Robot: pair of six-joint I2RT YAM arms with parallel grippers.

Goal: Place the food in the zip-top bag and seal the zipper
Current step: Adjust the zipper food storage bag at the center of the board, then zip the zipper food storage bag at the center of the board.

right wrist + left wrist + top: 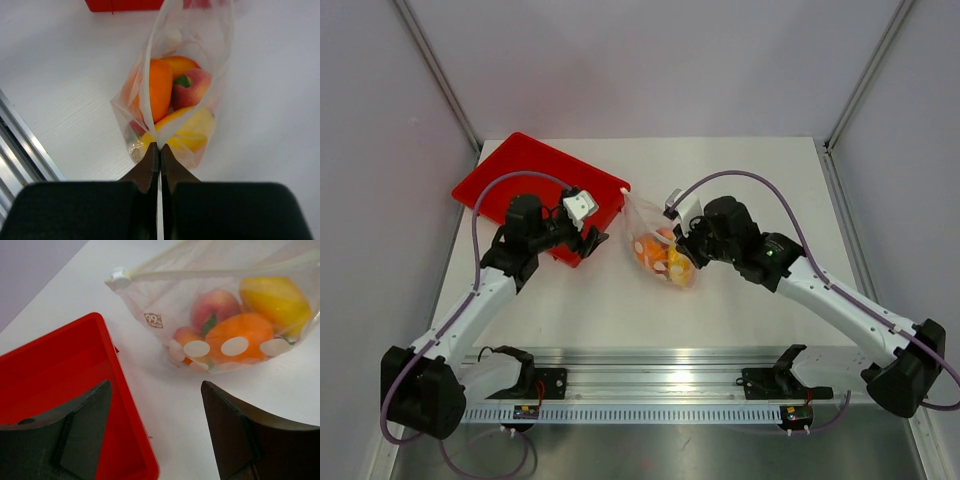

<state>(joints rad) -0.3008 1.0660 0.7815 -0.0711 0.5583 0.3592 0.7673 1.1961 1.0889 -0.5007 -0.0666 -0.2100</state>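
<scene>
1. Sealing is in hand: the food [240, 335] sits inside the zip-top bag [642, 222], held up beside the red tray [520, 170].
2. The right gripper [159, 150] pinches the bag's mouth edge; the left gripper [155, 390] hangs released nearby.
3. Next, probably, the zipper [210, 274] needs pressing shut along its length.

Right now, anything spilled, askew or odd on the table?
No spill: the toy fruit all sits inside the zip-top bag. The bag's mouth gapes, zipper not sealed along its length. The red tray lies skewed to the table edges.
</scene>
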